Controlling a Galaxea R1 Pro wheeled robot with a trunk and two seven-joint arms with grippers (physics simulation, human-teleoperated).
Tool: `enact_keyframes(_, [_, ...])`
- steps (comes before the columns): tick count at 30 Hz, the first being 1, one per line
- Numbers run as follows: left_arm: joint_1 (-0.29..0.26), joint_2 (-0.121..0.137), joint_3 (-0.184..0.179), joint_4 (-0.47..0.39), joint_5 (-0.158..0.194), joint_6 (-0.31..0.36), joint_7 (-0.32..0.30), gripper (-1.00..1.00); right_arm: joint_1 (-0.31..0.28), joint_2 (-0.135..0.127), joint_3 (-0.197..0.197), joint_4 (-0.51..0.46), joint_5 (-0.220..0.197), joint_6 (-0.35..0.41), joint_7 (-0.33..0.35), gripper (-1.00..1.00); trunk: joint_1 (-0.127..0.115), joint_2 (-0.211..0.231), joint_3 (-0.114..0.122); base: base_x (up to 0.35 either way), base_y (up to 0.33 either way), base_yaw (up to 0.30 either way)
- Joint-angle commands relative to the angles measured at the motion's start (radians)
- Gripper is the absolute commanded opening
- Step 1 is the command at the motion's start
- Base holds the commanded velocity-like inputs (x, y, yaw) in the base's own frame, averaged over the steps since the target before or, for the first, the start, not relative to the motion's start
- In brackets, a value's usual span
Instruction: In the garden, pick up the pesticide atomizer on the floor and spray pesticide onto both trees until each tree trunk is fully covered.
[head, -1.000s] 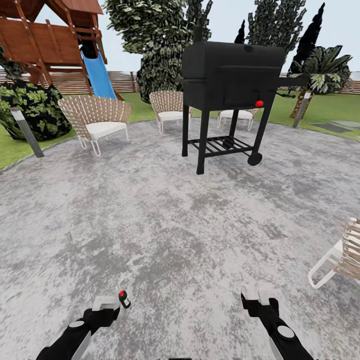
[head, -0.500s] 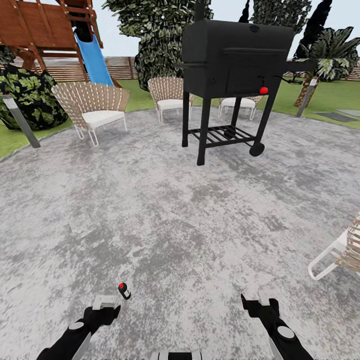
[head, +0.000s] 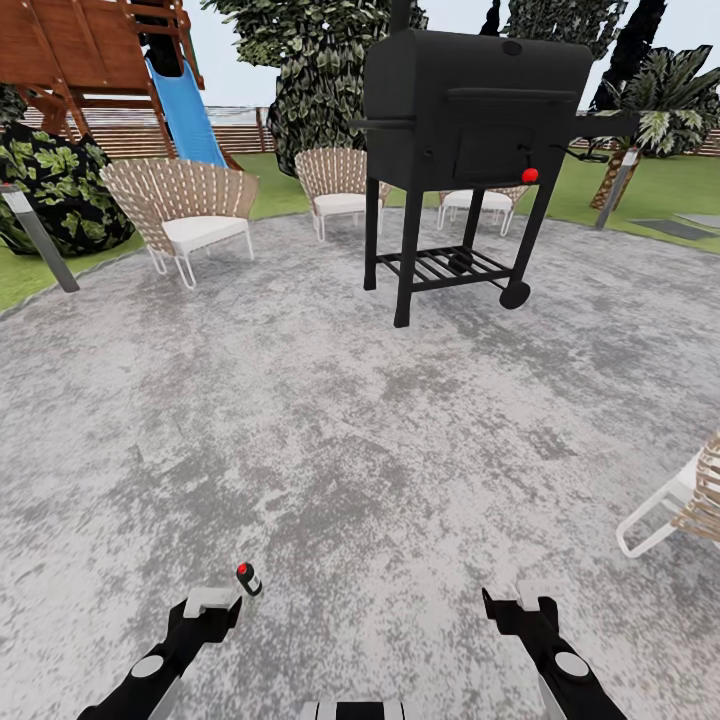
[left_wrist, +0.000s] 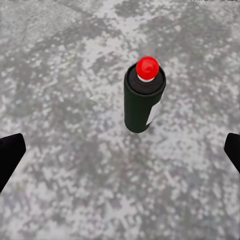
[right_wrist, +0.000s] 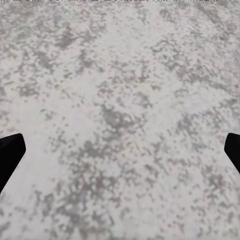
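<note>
Atomizer (left_wrist: 144, 97): one dark can with a red cap, upright on the floor (head: 330, 430), just ahead of the left gripper (head: 212, 603), whose fingers are spread wide and empty. It looks light, rigid and smooth, likely slippery; gripping mid-body seems best. Further right, the right gripper (head: 522, 600) gapes empty too. Two grippers, one can.

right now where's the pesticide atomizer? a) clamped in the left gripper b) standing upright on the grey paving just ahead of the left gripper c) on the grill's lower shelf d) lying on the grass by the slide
b: the pesticide atomizer, a dark can with a red cap, stands upright on the floor just ahead of the open left gripper, whose fingers sit wide apart and clear of it.
</note>
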Motion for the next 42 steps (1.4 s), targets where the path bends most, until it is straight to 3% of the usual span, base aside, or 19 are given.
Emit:
enact_keyframes(1, [-0.001, 0.0, 0.007, 0.001, -0.003, -0.003, -0.007, 1.0, 0.0, 0.0, 0.0, 0.0, 0.0, -0.003, 0.0, 1.0, 0.0, 0.0, -0.001, 0.056, 0.0, 0.0])
enact_keyframes(33, [-0.001, -0.001, 0.01, 0.0, -0.003, -0.004, -0.007, 1.0, 0.0, 0.002, 0.001, -0.002, 0.0, -0.003, 0.0, 1.0, 0.0, 0.0, -0.001, 0.079, 0.0, 0.0])
enact_keyframes(42, [-0.001, 0.0, 0.006, 0.0, -0.004, -0.004, -0.009, 1.0, 0.0, 0.002, 0.002, -0.002, 0.0, -0.003, 0.0, 1.0, 0.0, 0.0, -0.001, 0.006, 0.0, -0.158])
